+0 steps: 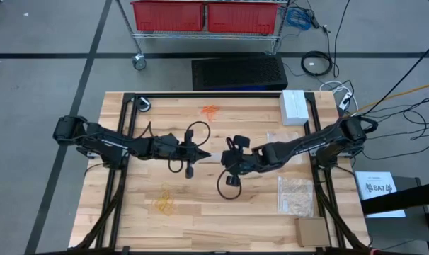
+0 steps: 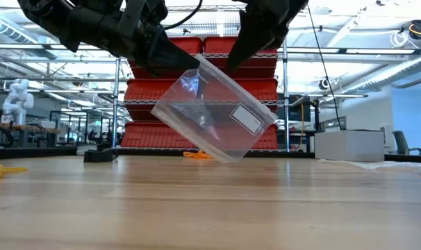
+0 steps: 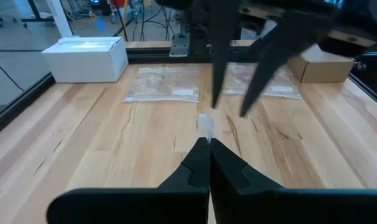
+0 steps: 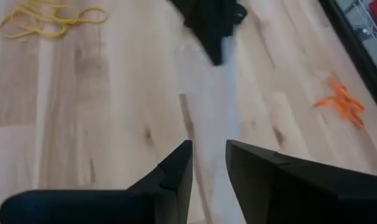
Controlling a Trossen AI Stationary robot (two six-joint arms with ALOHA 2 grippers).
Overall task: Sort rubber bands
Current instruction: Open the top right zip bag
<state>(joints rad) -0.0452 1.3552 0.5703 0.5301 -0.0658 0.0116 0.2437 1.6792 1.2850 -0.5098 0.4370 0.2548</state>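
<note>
1. High view: two dark arms are seen reaching toward the middle of the wooden desk point(image 1: 129, 212), one from each side
2. The left gripper point(image 3: 208, 142) is held above the middle of the desk, and its fingers are pressed together on a corner of a clear plastic bag point(image 2: 214, 114)
3. The bag is seen in the low view hanging tilted in the air, with its lowest corner close to the desk and a white label on its side
4. The right gripper point(image 4: 208, 149) is held just beside the left one, and its fingers are a little apart
5. The edge of the bag is seen running between the right fingers, but whether it is touched by them cannot be told
6. The orange rubber bands point(image 1: 210, 110) are lying in a small heap on the far part of the desk, well apart from both grippers
7. The yellow rubber bands point(image 1: 163, 201) are lying on the near part of the desk, on the left arm's side
8. No rubber band is held by either gripper
9. Two more clear bags point(image 1: 294, 193) are lying flat on the right arm's side of the desk
10. A white box point(image 1: 294, 106) is seen at the far right corner, and a brown box point(image 1: 312, 231) at the near right corner
</note>
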